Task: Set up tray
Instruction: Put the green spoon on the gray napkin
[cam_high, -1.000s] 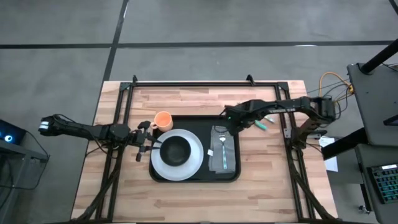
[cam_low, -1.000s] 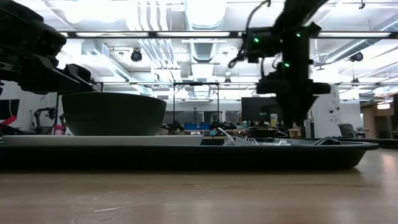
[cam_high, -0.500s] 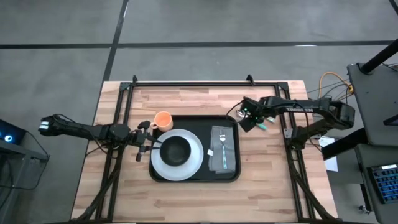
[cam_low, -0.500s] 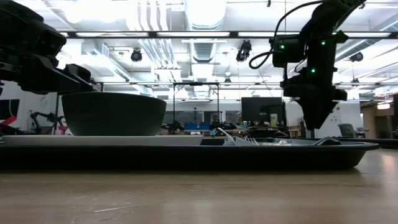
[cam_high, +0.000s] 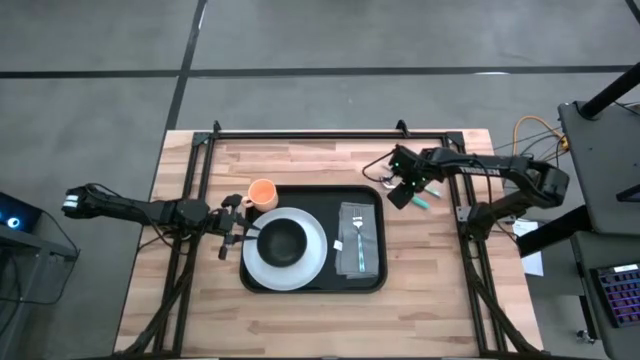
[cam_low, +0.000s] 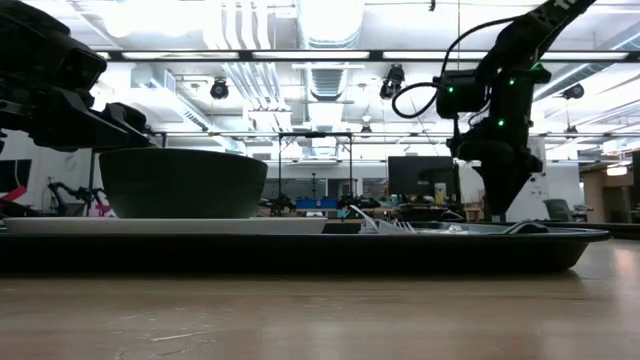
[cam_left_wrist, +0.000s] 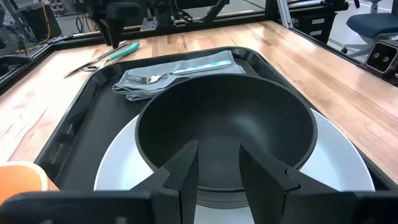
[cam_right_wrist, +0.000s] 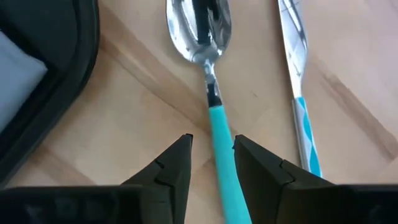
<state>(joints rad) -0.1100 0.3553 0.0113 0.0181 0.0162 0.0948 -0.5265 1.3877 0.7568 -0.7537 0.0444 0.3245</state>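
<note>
The black tray (cam_high: 310, 197) lies mid-table and carries a white plate (cam_high: 318, 262) with a black bowl (cam_high: 283, 241) on it. Beside the plate a fork (cam_high: 357, 232) lies on a grey napkin (cam_high: 359, 255). My left gripper (cam_left_wrist: 217, 168) is open at the bowl's near wall (cam_left_wrist: 217, 186), over the plate's left rim; no touch shows. My right gripper (cam_right_wrist: 212, 140) points down, open, past the tray's right rim. Its fingers stand on either side of the teal handle (cam_right_wrist: 219, 134) of a spoon (cam_right_wrist: 200, 28) lying flat on the wood, without touching it.
A teal-handled knife (cam_right_wrist: 298, 81) lies on the wood just beside the spoon. An orange cup (cam_high: 262, 193) stands at the tray's far-left corner, close to my left gripper (cam_high: 246, 231). Black frame rails (cam_high: 330, 135) run along the table's far edge and sides.
My right gripper has moved from above the napkin's far end toward the table's right edge, out past the tray's rim, and has come down over the spoon's handle. The fork, napkin, plate and bowl have stayed in place.
</note>
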